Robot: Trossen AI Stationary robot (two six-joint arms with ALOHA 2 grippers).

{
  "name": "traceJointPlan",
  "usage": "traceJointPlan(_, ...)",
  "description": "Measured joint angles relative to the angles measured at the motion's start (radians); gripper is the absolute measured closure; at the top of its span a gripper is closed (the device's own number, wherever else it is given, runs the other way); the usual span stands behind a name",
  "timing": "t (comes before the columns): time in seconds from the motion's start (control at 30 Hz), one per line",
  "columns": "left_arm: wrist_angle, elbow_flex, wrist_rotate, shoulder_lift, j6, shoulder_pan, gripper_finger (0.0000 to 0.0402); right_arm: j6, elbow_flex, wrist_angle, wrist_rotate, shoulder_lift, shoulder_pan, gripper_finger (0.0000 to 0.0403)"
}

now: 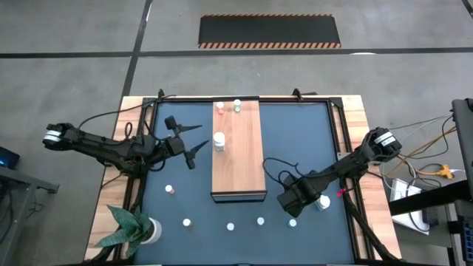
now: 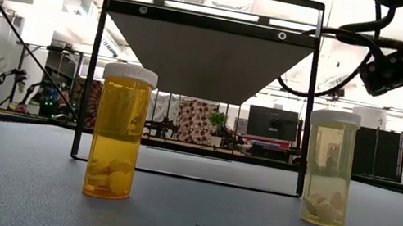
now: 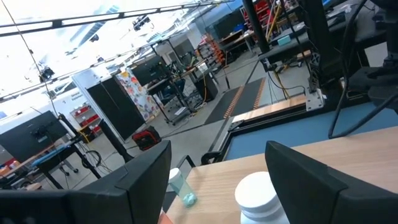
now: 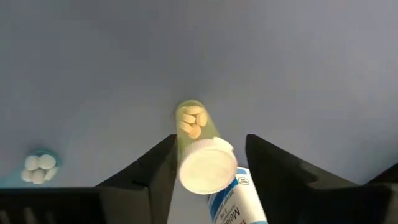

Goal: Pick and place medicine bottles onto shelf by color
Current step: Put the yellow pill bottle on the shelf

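The wooden shelf [image 1: 238,159] lies along the middle of the dark mat. A white-capped bottle [image 1: 219,140] stands on it, and two small bottles [image 1: 237,106] stand at its far end. My left gripper [image 1: 198,142] is open at the shelf's left side. Its fingers point toward the white-capped bottle [image 3: 258,196] without touching it. My right gripper [image 1: 290,208] is closed low over the mat near the front right. Its fingers hold a yellowish bottle with a white cap [image 4: 200,155]. Several more bottles [image 1: 230,227] stand loose on the mat.
A potted green plant [image 1: 137,227] stands at the front left corner. A larger white bottle [image 1: 324,201] stands beside my right arm. In the low view an orange bottle [image 2: 118,132] and a pale yellow bottle [image 2: 330,169] stand before the shelf's dark frame [image 2: 183,172].
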Motion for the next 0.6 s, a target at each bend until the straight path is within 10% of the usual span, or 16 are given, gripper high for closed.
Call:
traceJointPlan(0.3,0.0,-0.001,0.0,-0.001,0.0,0.0,0.0158,-0.01,0.016,-0.001,-0.002,0.0,0.0,0.0305)
traceJointPlan(0.6,0.004,-0.001,0.0,0.0,0.0,0.0,0.0158,-0.133,0.134,-0.176,-0.033,-0.025,-0.037,0.0272)
